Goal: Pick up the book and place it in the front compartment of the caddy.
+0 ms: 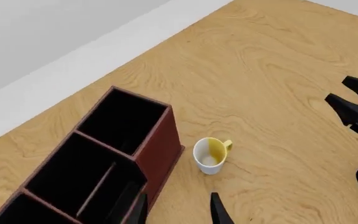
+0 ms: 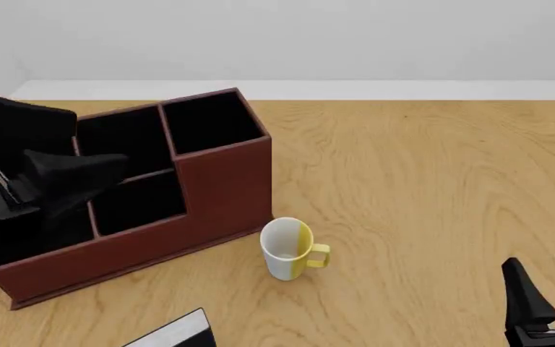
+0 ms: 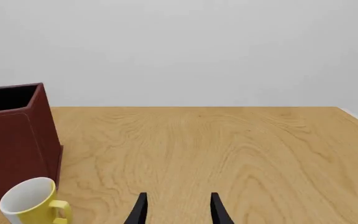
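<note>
The book (image 2: 175, 334), black with a white-grey panel, lies flat at the table's near edge in the front view, partly cut off by the frame. It is in neither wrist view. The reddish-brown caddy (image 2: 222, 189) stands at the left, its black-lined cells open upward (image 1: 121, 120). My left arm (image 2: 37, 181) hangs over the caddy's left cells and hides part of them. The left gripper (image 1: 176, 211) is open and holds nothing. My right gripper (image 2: 551, 298) sits low at the near right, open and holding nothing (image 3: 176, 209).
A white-and-yellow mug (image 2: 289, 249) stands upright just right of the caddy's near corner (image 1: 210, 155), (image 3: 35, 204). Bare wooden tabletop (image 2: 432, 181) stretches to the right and back. A white wall runs behind the table's far edge.
</note>
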Available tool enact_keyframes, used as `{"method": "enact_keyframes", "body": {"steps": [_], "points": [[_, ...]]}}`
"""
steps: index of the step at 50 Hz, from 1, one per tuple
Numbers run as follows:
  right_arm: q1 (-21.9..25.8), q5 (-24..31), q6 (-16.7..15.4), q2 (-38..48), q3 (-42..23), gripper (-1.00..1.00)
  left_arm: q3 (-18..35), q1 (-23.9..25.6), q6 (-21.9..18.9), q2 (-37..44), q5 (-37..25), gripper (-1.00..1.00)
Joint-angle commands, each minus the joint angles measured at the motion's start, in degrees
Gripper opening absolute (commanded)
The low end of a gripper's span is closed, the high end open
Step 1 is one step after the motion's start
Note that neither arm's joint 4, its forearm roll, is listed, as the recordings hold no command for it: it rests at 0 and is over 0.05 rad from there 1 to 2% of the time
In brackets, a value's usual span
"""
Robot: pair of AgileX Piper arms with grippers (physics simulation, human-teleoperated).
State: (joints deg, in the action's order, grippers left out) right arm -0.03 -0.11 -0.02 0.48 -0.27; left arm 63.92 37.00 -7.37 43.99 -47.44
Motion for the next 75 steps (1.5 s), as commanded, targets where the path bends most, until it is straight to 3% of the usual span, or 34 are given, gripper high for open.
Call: {"method": "enact_keyframes", "body": {"steps": [1, 7, 11, 14, 15, 19, 24, 26, 31, 42, 49, 54, 63, 75], "points": [[0.0, -0.01, 0.02, -0.01, 0.0, 1.0, 6.44, 9.26, 1.13, 7.86, -13.28, 1.0], [0.0, 0.0, 0.0, 0.01, 0.0, 1.0, 10.34, 11.28, 2.61, 11.44, -18.8, 1.0], [0.0, 0.0, 0.0, 0.0, 0.0, 1.0, 11.97, 12.59, 0.87, 13.93, -22.39, 1.0], [-0.01, 0.0, 0.0, -0.01, 0.0, 1.0, 11.36, 13.43, -0.86, 15.19, -22.42, 1.0], [-0.01, 0.0, 0.0, 0.01, 0.0, 1.0, 11.55, 13.55, 0.49, 15.96, -22.44, 1.0], [-0.01, 0.0, 0.0, -0.01, 0.0, 1.0, 7.39, 16.02, -1.09, 17.42, -22.45, 1.0], [0.0, 0.0, -0.01, 0.0, 0.0, 1.0, 8.28, 15.79, -3.38, 18.66, -22.45, 1.0], [0.0, 0.0, 0.0, 0.0, 0.0, 1.0, 8.42, 15.85, -6.02, 18.54, -22.45, 1.0], [-0.01, 0.0, -0.01, 0.0, 0.0, 1.0, 7.19, 16.37, -5.53, 19.05, -22.45, 1.0], [0.0, -0.01, -0.01, -0.01, 0.0, 1.0, 1.45, 16.54, -6.71, 17.84, -22.43, 1.0], [-0.01, 0.0, 0.0, 0.0, 0.0, 1.0, -0.54, 19.86, -3.22, 16.82, -22.41, 1.0], [0.01, -0.01, 0.0, -0.01, 0.0, 1.0, -4.71, 19.42, -3.42, 16.2, -21.76, 1.0], [0.0, 0.0, 0.01, 0.0, 0.0, 1.0, -10.58, 21.73, 0.68, 14.66, -18.78, 1.0], [0.0, 0.0, -0.01, 0.01, 0.0, 1.0, -14.59, 16.71, -2.75, 14.89, -16.74, 1.0]]}}
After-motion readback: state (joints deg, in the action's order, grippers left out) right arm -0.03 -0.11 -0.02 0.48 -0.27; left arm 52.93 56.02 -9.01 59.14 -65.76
